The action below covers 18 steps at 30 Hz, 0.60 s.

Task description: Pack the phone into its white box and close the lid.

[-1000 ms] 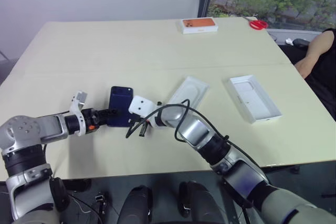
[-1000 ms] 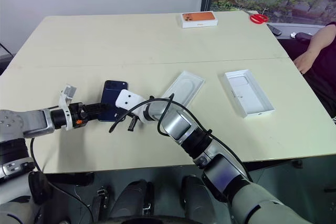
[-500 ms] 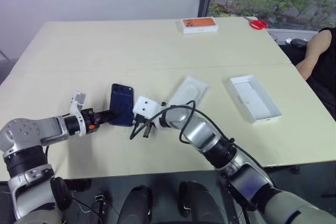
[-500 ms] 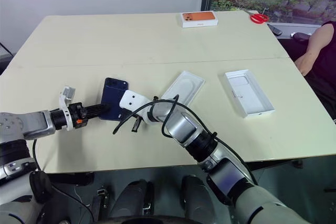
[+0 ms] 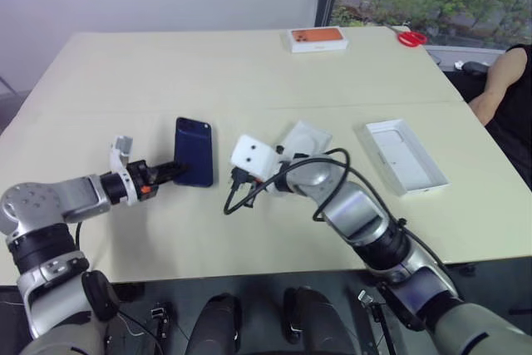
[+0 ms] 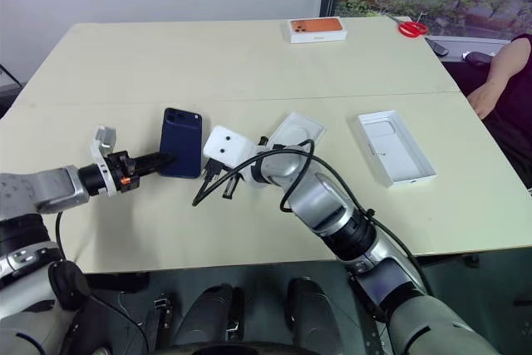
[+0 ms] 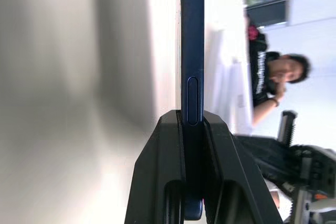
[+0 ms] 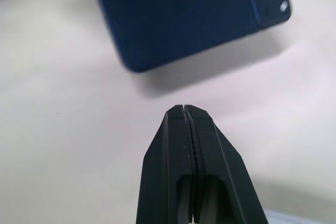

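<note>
Left gripper (image 7: 192, 121) clamps the phone (image 5: 193, 161) by its near edge (apparently lifted off the table (image 5: 166, 64)); right gripper (image 8: 185, 109) clenched, empty.

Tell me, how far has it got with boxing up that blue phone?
Early days. Done: the left gripper has pinched the phone by its edge. In hand: carrying it; the right gripper is shut, holding nothing, just short of the phone. Left: laying the phone in a white box, and closing the lid. An open white tray waits further right.
</note>
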{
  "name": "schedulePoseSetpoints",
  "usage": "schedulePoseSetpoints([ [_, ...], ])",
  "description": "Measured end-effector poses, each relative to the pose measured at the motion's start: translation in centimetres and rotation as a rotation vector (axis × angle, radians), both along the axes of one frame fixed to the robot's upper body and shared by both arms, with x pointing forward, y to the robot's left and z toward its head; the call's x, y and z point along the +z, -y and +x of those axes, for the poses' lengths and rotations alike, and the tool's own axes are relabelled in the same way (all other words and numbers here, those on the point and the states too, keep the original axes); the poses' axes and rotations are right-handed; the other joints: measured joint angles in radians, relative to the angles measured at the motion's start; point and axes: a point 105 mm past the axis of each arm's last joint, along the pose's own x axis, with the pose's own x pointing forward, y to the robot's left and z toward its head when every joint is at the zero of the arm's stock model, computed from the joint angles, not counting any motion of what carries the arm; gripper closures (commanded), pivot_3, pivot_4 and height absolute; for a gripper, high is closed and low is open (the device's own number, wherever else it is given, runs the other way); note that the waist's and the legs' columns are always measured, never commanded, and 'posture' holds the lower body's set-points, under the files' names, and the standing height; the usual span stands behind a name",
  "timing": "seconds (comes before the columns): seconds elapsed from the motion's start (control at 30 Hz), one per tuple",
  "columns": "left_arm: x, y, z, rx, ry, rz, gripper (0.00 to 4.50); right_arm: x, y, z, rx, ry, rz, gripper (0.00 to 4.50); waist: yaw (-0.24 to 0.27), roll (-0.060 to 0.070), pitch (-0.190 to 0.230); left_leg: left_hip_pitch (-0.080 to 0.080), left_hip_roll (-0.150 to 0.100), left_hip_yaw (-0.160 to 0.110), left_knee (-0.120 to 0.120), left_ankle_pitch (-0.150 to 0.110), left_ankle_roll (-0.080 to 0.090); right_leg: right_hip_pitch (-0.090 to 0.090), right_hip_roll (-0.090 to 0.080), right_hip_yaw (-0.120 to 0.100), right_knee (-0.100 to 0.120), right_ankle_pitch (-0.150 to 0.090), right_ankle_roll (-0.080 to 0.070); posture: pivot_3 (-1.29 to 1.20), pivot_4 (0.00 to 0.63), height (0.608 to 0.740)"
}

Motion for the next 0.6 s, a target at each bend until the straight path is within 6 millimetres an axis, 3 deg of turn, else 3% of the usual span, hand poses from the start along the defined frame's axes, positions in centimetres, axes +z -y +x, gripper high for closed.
schedulePoseSetpoints([
  [0.13, 2.6, 4.6, 1.2, -0.156, 0.084, 0.04, 4.47, 1.5, 3.6, -1.0, -0.045, 0.005, 0.035, 4.5, 0.011, 0.0, 0.0, 0.0, -0.002, 0.0, 0.0, 0.0, 0.0, 0.001, -0.001, 0.0, -0.002, 0.0, 0.0, 0.0, 0.15, 0.74],
  [0.2, 2.7, 8.2, 1.5, -0.276, 0.082, 0.066, 4.47, 1.5, 5.6, -1.3, -0.082, 0.0, 0.029, 4.5, 0.019, 0.0, 0.0, -0.001, -0.003, 0.0, 0.0, 0.0, 0.0, 0.001, -0.001, -0.001, -0.003, 0.0, 0.0, 0.0, 0.15, 0.74],
  [0.3, 1.9, 11.8, 1.6, -0.397, 0.051, 0.097, 4.47, 1.5, 8.0, -1.3, -0.141, -0.004, 0.017, 4.5, 0.011, 0.0, 0.0, -0.002, -0.003, 0.001, 0.0, 0.0, 0.001, 0.001, 0.001, 0.0, -0.005, 0.001, 0.002, 0.0, 0.15, 0.74],
  [0.47, 1.3, 15.4, 2.5, -0.484, 0.042, 0.156, 4.47, 0.1, 12.1, -1.5, -0.265, -0.029, -0.045, 4.5, 0.005, -0.001, 0.0, -0.002, -0.003, 0.0, 0.0, 0.0, 0.002, 0.001, 0.004, -0.001, -0.004, 0.0, 0.003, 0.0, 0.15, 0.74],
  [0.6, 0.2, 17.0, 3.7, -0.495, 0.04, 0.211, 4.47, -0.2, 14.5, -1.5, -0.356, -0.027, -0.062, 4.5, -0.006, -0.001, 0.001, -0.002, -0.004, 0.0, 0.0, 0.0, 0.002, 0.001, 0.005, -0.001, -0.005, 0.0, 0.004, 0.0, 0.15, 0.74],
])
